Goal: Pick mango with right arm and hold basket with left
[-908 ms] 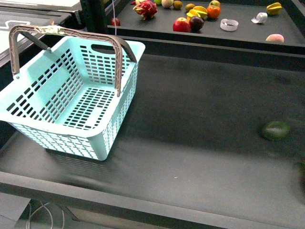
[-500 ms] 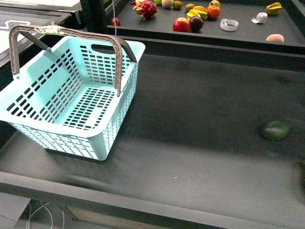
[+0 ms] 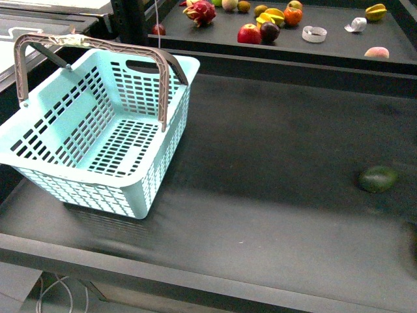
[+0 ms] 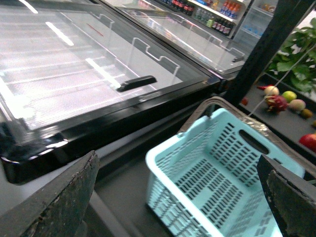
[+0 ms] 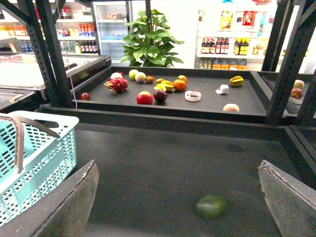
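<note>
The turquoise basket [image 3: 98,130] stands at the left of the dark table, both grey-brown handles up; it is empty. It also shows in the left wrist view [image 4: 217,177] and the right wrist view [image 5: 34,158]. A dark green oval fruit that looks like the mango [image 3: 272,16] lies at the table's right, also in the right wrist view [image 5: 167,86]. My left gripper [image 4: 173,212] is open and empty, above and short of the basket's near corner. My right gripper [image 5: 177,207] is open and empty over the table. Neither arm shows in the front view.
The far shelf holds a dragon fruit [image 3: 200,12], a red apple [image 3: 249,33] and several other fruits. A glass-topped freezer [image 4: 74,74] stands left of the basket.
The front view has shifted very slightly. Nothing on the table has moved.
</note>
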`<action>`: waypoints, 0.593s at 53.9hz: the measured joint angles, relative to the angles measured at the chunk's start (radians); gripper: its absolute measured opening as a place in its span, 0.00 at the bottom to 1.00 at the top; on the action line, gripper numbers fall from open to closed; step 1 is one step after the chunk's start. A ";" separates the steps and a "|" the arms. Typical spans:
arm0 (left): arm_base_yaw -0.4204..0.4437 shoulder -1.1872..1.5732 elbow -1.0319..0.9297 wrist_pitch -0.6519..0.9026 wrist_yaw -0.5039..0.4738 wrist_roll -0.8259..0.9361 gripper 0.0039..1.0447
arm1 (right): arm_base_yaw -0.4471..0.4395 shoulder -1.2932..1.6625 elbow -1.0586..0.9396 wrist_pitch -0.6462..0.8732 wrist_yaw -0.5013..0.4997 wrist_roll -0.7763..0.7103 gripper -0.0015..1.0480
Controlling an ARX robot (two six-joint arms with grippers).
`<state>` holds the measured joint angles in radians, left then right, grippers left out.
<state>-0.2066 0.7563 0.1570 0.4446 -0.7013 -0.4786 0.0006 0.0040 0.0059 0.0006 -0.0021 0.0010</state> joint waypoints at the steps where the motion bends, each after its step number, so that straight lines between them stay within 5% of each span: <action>1: -0.003 0.054 0.019 0.023 0.006 -0.015 0.92 | 0.000 0.000 0.000 0.000 0.000 0.000 0.92; 13: -0.039 0.632 0.296 0.208 0.148 -0.219 0.92 | 0.000 0.000 0.000 0.000 0.000 0.000 0.92; 32: -0.062 1.127 0.716 0.155 0.303 -0.520 0.92 | 0.000 0.000 0.000 0.000 0.000 0.000 0.92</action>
<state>-0.2684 1.8832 0.8734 0.5995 -0.3988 -0.9989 0.0006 0.0040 0.0059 0.0006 -0.0017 0.0010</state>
